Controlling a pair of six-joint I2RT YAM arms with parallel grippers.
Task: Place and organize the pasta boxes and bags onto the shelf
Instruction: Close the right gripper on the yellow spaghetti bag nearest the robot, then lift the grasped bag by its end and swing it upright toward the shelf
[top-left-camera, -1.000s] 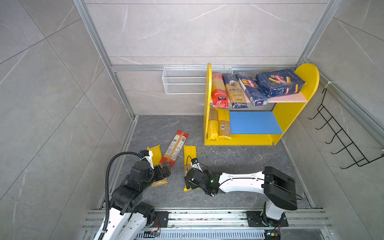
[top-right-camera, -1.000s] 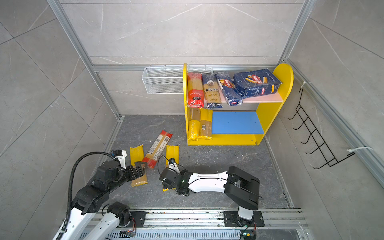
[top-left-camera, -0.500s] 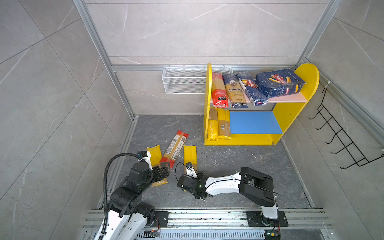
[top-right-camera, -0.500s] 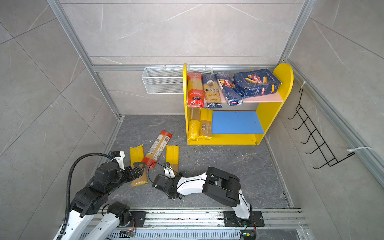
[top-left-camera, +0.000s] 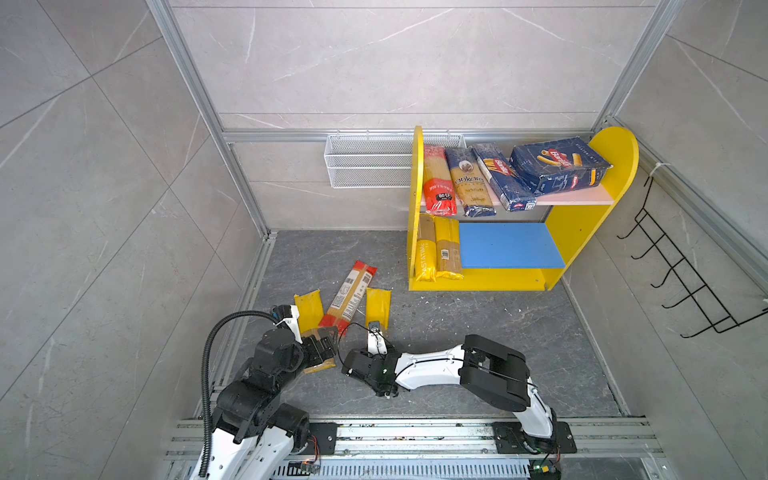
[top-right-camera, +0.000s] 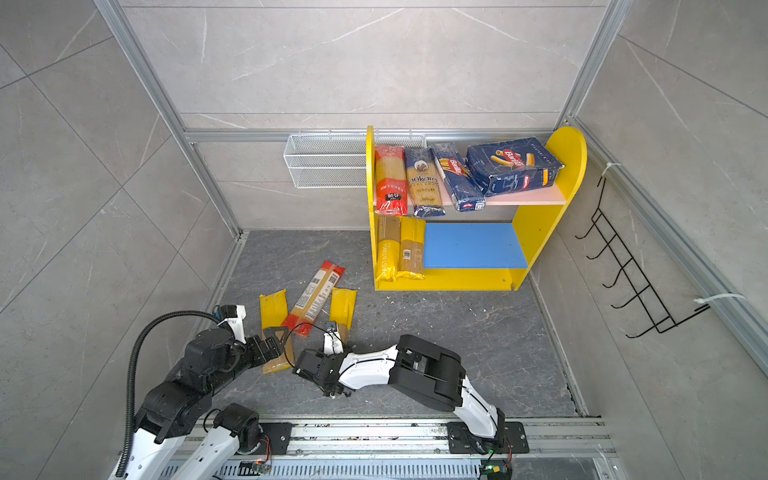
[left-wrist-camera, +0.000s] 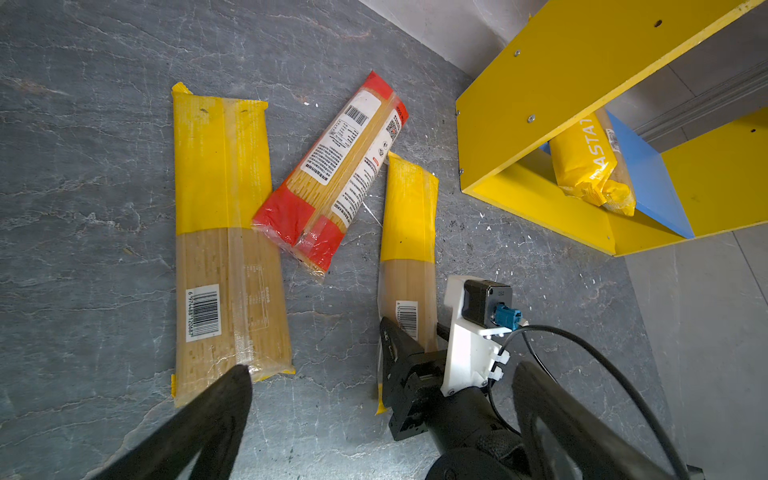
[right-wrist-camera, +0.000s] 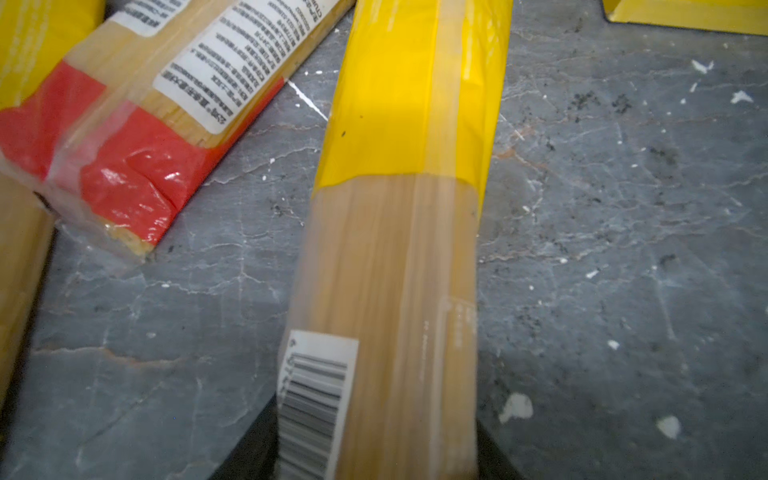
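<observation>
Three bags lie on the grey floor: a yellow bag on the left, a red-ended clear bag in the middle, and a second yellow bag on the right. My right gripper is shut on the near end of the right yellow bag. My left gripper hangs open over the near end of the left yellow bag. The shelf holds two pasta boxes and two bags on its pink board. Two yellow bags lie on the blue board.
A white wire basket hangs on the back wall left of the shelf. A black hook rack is on the right wall. The arms' base rail runs along the front edge. Most of the blue board is bare.
My right arm folded and drew its wrist to the left, and its jaws closed on the near end of the right yellow bag. The left arm has barely moved.
</observation>
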